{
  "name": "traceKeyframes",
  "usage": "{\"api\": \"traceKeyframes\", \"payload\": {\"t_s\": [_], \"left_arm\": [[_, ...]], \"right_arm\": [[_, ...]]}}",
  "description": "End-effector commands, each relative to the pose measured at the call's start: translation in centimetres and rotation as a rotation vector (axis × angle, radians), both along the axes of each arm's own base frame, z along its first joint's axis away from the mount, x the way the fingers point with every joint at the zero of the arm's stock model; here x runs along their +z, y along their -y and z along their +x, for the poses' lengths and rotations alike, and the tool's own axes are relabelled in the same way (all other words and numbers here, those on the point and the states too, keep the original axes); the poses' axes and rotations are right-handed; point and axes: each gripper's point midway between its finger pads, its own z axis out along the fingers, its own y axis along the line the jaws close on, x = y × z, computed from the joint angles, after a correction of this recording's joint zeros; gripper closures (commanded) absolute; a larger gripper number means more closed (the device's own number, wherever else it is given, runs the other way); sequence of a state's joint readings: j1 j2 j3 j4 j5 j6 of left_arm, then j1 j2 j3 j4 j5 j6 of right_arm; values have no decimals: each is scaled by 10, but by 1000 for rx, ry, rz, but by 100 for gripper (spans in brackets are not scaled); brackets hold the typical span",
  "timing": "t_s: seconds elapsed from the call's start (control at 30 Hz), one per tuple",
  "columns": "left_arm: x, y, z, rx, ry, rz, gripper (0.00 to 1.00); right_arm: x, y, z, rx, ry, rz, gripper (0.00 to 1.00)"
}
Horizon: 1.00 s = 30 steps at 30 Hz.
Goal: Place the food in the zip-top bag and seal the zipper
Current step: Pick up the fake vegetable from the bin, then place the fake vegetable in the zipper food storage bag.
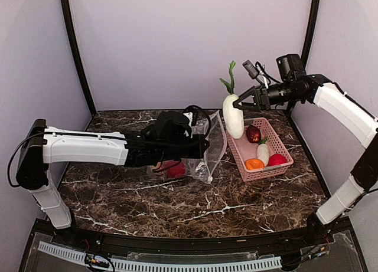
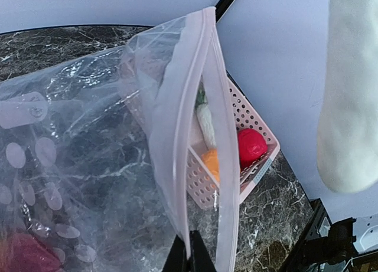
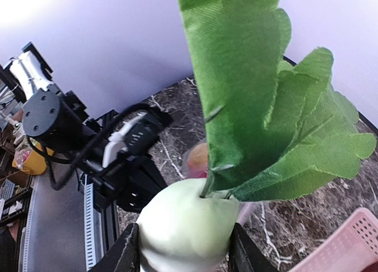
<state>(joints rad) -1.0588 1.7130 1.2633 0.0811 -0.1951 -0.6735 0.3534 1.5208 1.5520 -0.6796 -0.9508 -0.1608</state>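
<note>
My right gripper (image 1: 237, 105) is shut on a white radish (image 1: 233, 117) with green leaves (image 3: 260, 95), held in the air between the clear zip-top bag (image 1: 208, 148) and the pink basket (image 1: 260, 149). My left gripper (image 2: 189, 261) is shut on one lip of the bag's pinkish-white zipper (image 2: 177, 142) and holds the mouth open and raised. Red food (image 1: 175, 170) lies inside the bag. The radish hangs at the right of the left wrist view (image 2: 349, 101). The basket holds a maroon piece (image 1: 253, 133), a small white radish (image 1: 263, 152), an orange piece (image 1: 254, 164) and a red piece (image 1: 277, 160).
The dark marble table (image 1: 195, 201) is walled by pale panels with black corner posts (image 1: 77, 53). The left arm (image 1: 88, 148) stretches across the table's left half. The basket stands at the right, close to the right arm's reach.
</note>
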Motion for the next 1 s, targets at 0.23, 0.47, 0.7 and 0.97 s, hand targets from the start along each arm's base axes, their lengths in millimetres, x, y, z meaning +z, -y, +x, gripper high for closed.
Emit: {"api": "traceKeyframes", "payload": {"t_s": [0.23,0.47,0.7,0.97], "left_arm": [[61,19,0,-52,24,-165,99],[82,11,-6,-53,44,-234,99],[98,6,-9,-46,57,-317,99],[94,0,-5,-11,68,-313,99]], "right_arm": [[5,-33,-4,31,116,-3,61],[1,-37,8,-22,148,-20,61],[-14,-37,14,-69,149,-47,61],[-19,-51,5,-58,170,-86,54]]}}
